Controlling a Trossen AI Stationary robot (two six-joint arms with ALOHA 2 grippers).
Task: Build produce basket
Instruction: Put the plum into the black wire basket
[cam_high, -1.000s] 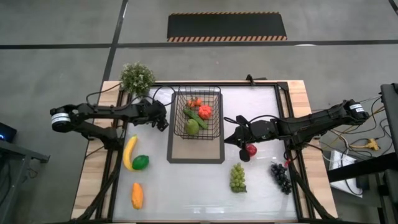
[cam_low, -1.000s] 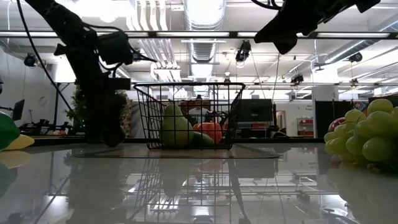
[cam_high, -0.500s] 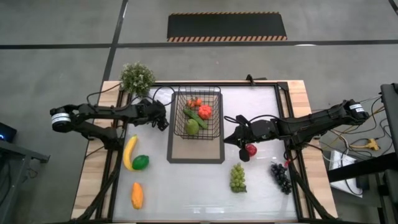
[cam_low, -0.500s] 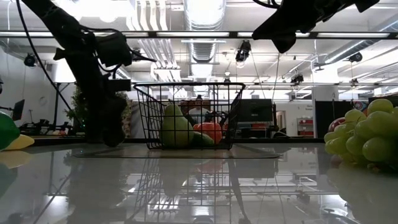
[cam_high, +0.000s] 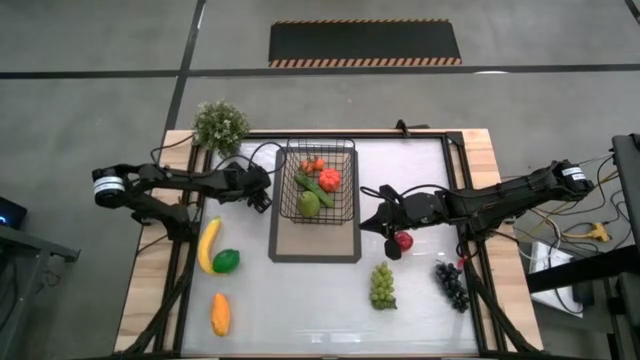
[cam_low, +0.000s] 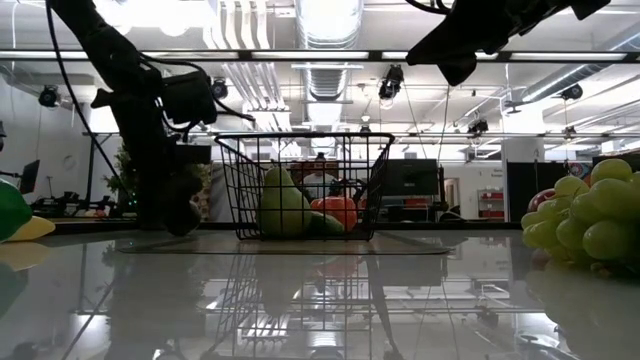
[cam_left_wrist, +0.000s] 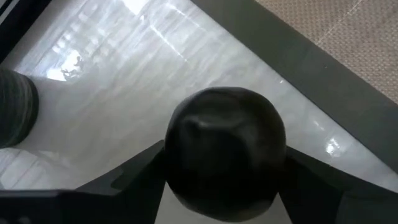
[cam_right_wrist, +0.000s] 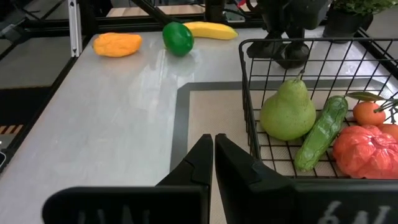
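While the left arm stretches low across the counter (cam_high: 300, 310), its hand (cam_high: 262, 194) points down just outside the basket (cam_high: 318, 181) wall, fingers set around a dark round object (cam_left_wrist: 224, 152) that sits between them; whether they press it cannot be told. Beyond that hand, inside the basket, lie a pear (cam_high: 308, 203), cucumber (cam_right_wrist: 320, 132) and tomato (cam_high: 330, 179). Opposite, the right hand (cam_high: 372, 222) hovers raised beside the basket, fingers pressed together and empty, with a red apple (cam_high: 403, 240) just behind it. Banana (cam_high: 208, 245) and lime (cam_high: 226, 260) lie nearer the left arm.
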